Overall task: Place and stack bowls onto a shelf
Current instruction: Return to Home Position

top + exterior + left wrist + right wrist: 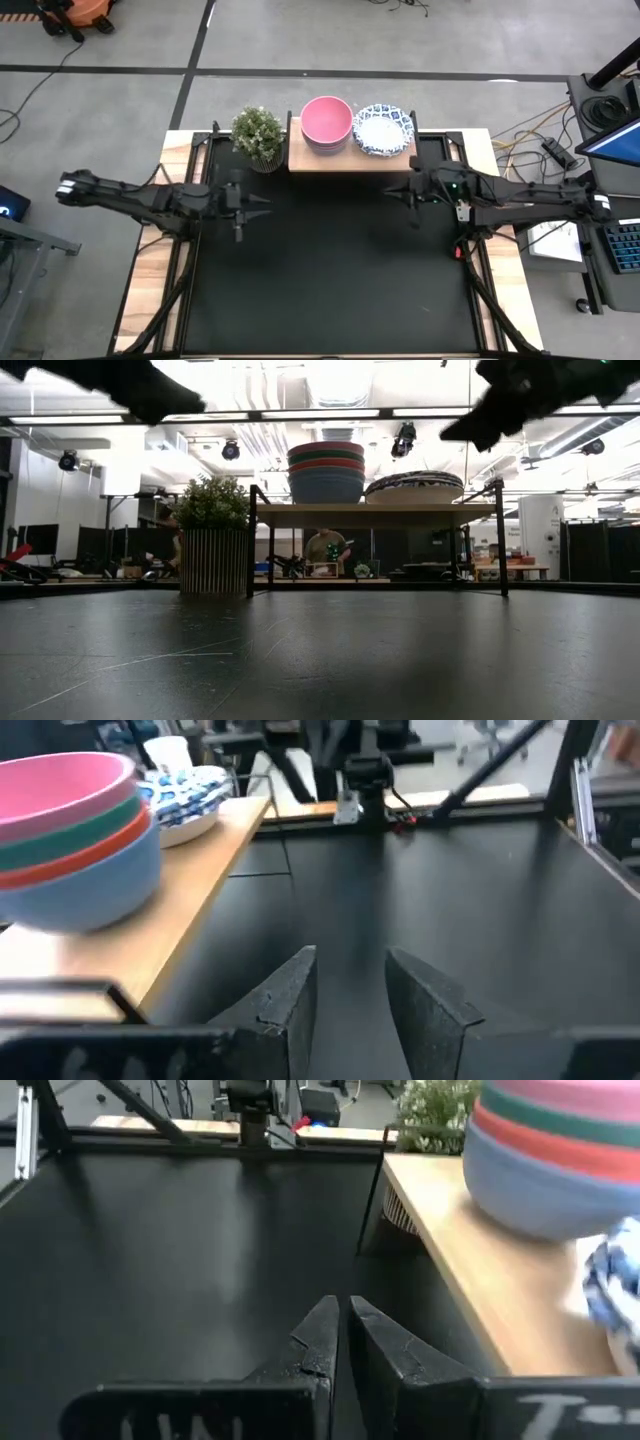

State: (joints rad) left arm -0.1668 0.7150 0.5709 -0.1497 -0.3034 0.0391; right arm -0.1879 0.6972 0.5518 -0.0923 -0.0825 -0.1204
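A stack of solid bowls (326,122), pink on top, then green, red and blue (75,840), stands on the light-wood shelf (340,162) at the table's far edge. Beside it, to the right, a stack of white bowls with blue-patterned rims (383,130) rests on the same shelf. My left gripper (265,205) hovers open and empty over the black tabletop, left of the shelf and nearer than it; it also shows in the left wrist view (352,965). My right gripper (388,192) hovers shut and empty, just nearer than the shelf's right end; it also shows in the right wrist view (344,1315).
A small potted plant (259,135) stands on the table just left of the shelf. The shelf stands on thin dark legs (250,540) with a gap beneath it. The black tabletop (330,280) has wooden borders at its sides. A person shows in the room beyond (325,548).
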